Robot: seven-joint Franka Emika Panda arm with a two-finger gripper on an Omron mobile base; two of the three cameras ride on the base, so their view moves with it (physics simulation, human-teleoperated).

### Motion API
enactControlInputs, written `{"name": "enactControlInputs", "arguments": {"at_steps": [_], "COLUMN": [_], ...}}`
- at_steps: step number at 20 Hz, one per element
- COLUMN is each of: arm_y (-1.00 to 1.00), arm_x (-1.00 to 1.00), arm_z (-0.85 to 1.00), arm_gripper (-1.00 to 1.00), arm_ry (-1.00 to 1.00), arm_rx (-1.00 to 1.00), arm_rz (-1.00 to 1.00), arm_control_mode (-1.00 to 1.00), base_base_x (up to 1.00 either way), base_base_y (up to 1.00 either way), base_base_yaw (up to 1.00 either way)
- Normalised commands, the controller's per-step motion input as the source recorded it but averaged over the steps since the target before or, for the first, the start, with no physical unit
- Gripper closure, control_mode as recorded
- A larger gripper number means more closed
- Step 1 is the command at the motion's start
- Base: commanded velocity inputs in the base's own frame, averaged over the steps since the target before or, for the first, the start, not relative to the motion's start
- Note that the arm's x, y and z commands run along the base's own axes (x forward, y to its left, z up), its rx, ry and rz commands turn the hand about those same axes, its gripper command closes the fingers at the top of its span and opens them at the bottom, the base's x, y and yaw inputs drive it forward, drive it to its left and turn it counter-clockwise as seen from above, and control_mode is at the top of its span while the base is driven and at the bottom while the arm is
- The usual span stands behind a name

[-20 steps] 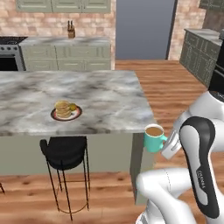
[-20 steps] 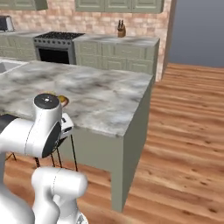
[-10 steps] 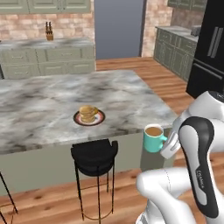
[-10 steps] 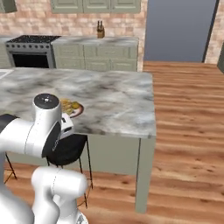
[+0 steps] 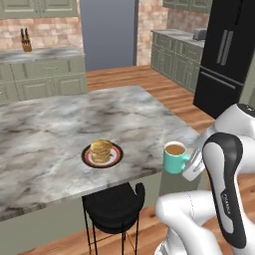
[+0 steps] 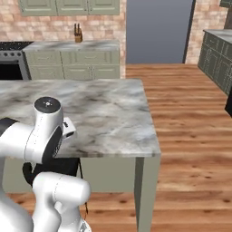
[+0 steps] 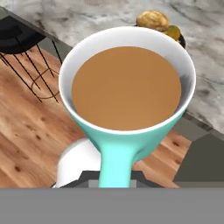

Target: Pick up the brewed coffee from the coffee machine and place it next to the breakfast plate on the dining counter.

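The brewed coffee (image 5: 174, 156) is a teal mug full of light brown coffee, held upright in the air just off the near edge of the dining counter (image 5: 60, 124). My gripper (image 5: 189, 161) is shut on the mug's side handle (image 7: 115, 161). The breakfast plate (image 5: 102, 154), red-rimmed with a stack of pancakes (image 7: 154, 20), sits on the marble top near that edge, to the left of the mug. In the hand view the mug (image 7: 127, 87) hangs over the wood floor, with the counter edge and the plate just beyond it. The coffee machine is out of view.
A black stool (image 5: 112, 204) stands under the counter's near edge, below the plate. A tall black fridge (image 5: 229, 55) stands at the right. Green cabinets with a knife block (image 5: 26, 42) line the back wall. Open wood floor (image 6: 190, 118) lies right of the counter.
The whole picture has shifted as the base moved; the counter, plate and stool now sit closer and further right. The mug stays held in the same spot beside the arm.
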Motion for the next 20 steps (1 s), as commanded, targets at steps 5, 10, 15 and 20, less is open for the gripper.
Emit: {"name": "enactControlInputs", "arguments": {"at_steps": [5, 10, 15, 20], "arm_y": [0.00, 0.04, 0.00, 0.00], "arm_x": [0.00, 0.55, 0.79, 0.70], "arm_z": [0.00, 0.00, 0.00, -0.14], "arm_gripper": [1.00, 1.00, 1.00, 1.00], "arm_ry": [0.00, -0.05, -0.01, 0.00], "arm_rx": [0.00, 0.00, 0.00, 0.00], "arm_rz": [0.00, -0.05, -0.08, -0.04], "arm_control_mode": [1.00, -1.00, -1.00, -1.00], "base_base_x": [0.70, 0.14, 0.00, 0.00], "base_base_y": [0.30, 0.05, 0.00, 0.00], "base_base_yaw": [-0.13, -0.02, 0.00, 0.00]}}
